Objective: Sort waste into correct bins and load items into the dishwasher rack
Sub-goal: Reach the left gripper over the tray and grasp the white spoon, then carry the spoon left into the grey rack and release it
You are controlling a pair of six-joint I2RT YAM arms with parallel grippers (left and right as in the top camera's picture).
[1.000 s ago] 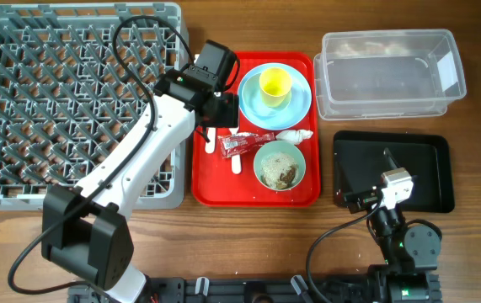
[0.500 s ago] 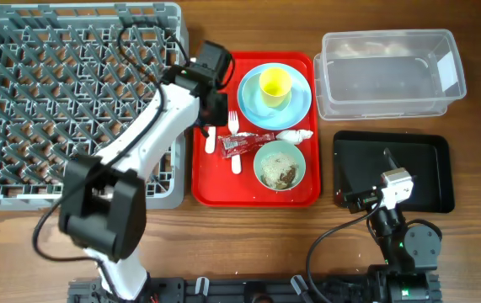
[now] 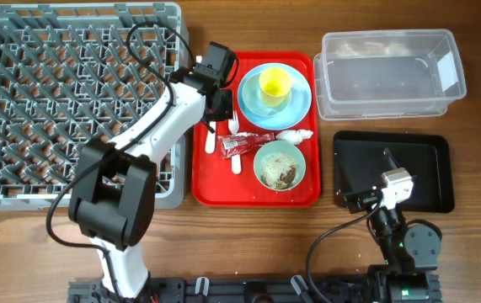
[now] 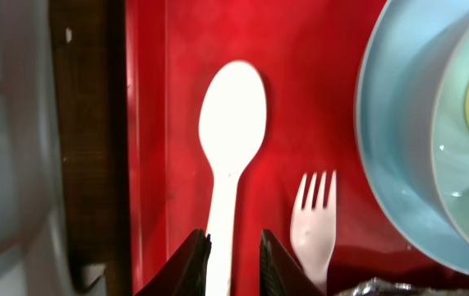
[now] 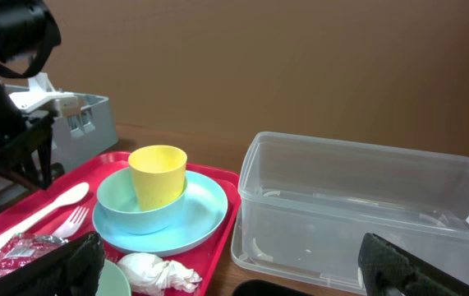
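Note:
The white spoon [image 4: 232, 123] lies on the red tray [image 4: 148, 123], beside the white fork [image 4: 314, 222] and the light blue plate [image 4: 398, 148]. My left gripper [image 4: 234, 243] hovers above the spoon's handle. Neither finger touches it yet; a strip of red still shows on one side. Overhead, the left gripper [image 3: 215, 114] is at the tray's left edge. The yellow cup [image 3: 275, 84] stands in a bowl on the plate [image 3: 295, 108]. The mint bowl [image 3: 280, 164] holds food scraps [image 3: 285, 174]. The red wrapper [image 3: 247, 143] and the napkin [image 3: 295, 135] lie between them. My right gripper [image 5: 242, 275] is open and empty.
The grey dishwasher rack [image 3: 55, 101] fills the left side, right against the tray. At the back right stands the clear tub [image 3: 392, 76], with the black tray [image 3: 417, 168] in front of it. My right arm rests at the front right by the black tray.
My left arm has swung and brought its gripper down over the spoon. Its jaws have narrowed above the handle. The right arm has not moved.

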